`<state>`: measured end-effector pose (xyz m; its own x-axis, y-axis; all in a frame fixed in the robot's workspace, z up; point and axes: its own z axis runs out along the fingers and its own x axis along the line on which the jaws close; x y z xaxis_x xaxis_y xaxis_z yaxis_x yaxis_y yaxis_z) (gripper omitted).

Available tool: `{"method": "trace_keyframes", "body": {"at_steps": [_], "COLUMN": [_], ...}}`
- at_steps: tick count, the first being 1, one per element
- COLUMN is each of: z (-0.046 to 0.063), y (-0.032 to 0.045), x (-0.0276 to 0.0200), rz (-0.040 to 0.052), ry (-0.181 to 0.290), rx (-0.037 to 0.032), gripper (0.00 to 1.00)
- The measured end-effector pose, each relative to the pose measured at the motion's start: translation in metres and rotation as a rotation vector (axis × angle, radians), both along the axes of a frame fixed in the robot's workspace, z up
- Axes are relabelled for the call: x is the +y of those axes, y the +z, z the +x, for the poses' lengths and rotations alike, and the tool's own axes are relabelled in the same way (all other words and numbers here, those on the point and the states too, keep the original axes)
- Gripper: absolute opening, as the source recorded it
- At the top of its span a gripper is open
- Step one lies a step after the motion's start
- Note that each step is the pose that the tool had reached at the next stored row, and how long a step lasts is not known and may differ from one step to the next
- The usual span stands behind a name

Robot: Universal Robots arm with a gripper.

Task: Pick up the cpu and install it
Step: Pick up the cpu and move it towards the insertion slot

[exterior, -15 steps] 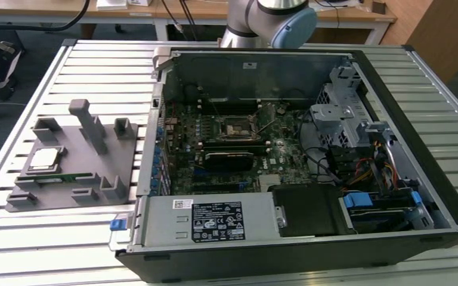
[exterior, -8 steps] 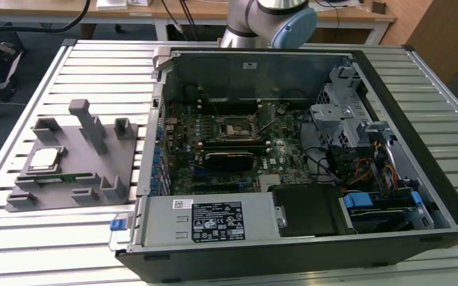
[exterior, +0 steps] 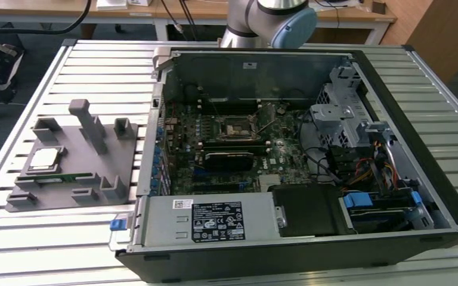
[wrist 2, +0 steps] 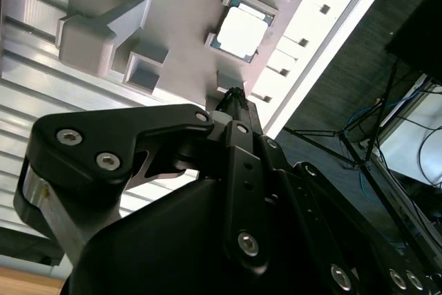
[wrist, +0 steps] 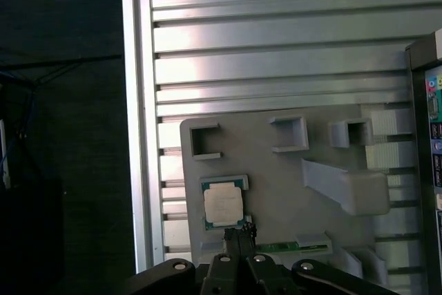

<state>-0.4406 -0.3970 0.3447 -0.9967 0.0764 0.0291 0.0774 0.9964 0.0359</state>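
- Slatted metal bench (exterior: 93, 65) carries everything. An open computer case (exterior: 293, 74) fills its near edge, power supply box (exterior: 205, 220) nearest.
- Toward the bench edge on the exterior view's left lies a grey holder plate (exterior: 62, 199). The cpu (exterior: 46, 158) sits in its pocket, with a green memory stick (exterior: 60, 177) just beside it.
- In both wrist views the gripper (wrist: 238, 234) hangs above that plate, fingertips pressed together on nothing, near the cpu (wrist: 223, 205) but apart from it.
- By my judgement the pick-up is not yet done and the whole install is left.
- Raised posts (exterior: 90, 122) stand near the cpu, though above it is open.
- Further in, the motherboard socket (exterior: 237, 127) looks unfilled, hemmed by case walls and a drive cage (exterior: 333, 113).
- At the far edge rises the arm (exterior: 269, 18).
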Motion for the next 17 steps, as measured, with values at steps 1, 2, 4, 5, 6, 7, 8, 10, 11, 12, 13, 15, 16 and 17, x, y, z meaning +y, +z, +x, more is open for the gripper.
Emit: {"method": "trace_keyframes", "body": {"at_steps": [1,2,4,5,6,7,8,10,11,12,13,15,16,17], "z": [0.000,0.000,0.000,0.000,0.000,0.000,0.000,0.000,0.000,0.000,0.000,0.000,0.000,0.000], "y": [-0.0002,-0.0004,-0.0008,-0.0012,-0.0016,-0.0021,-0.0026,-0.0040,-0.0048,-0.0056,-0.0064,-0.0088,-0.0103,-0.0119], "x": [0.0000,0.0000,0.0000,0.0000,0.0000,0.0000,0.0000,0.0000,0.0000,0.0000,0.0000,0.0000,0.0000,0.0000], "rz": [0.0000,0.0000,0.0000,0.0001,0.0001,0.0001,0.0001,0.0000,0.0000,0.0001,0.0001,0.0001,0.0001,0.0000], "ry": [0.000,0.000,0.000,0.000,0.000,0.000,0.000,0.001,0.003,0.005,0.007,0.011,0.013,0.014], "rx": [0.0000,0.0000,0.0000,-0.0001,-0.0002,-0.0001,-0.0001,-0.0001,-0.0001,-0.0001,0.0000,0.0000,-0.0001,0.0000], "gripper": [0.11,0.11,0.11,0.11,0.11,0.11,0.11,0.11,0.11,0.11,0.16,0.23,0.29,0.29]}}
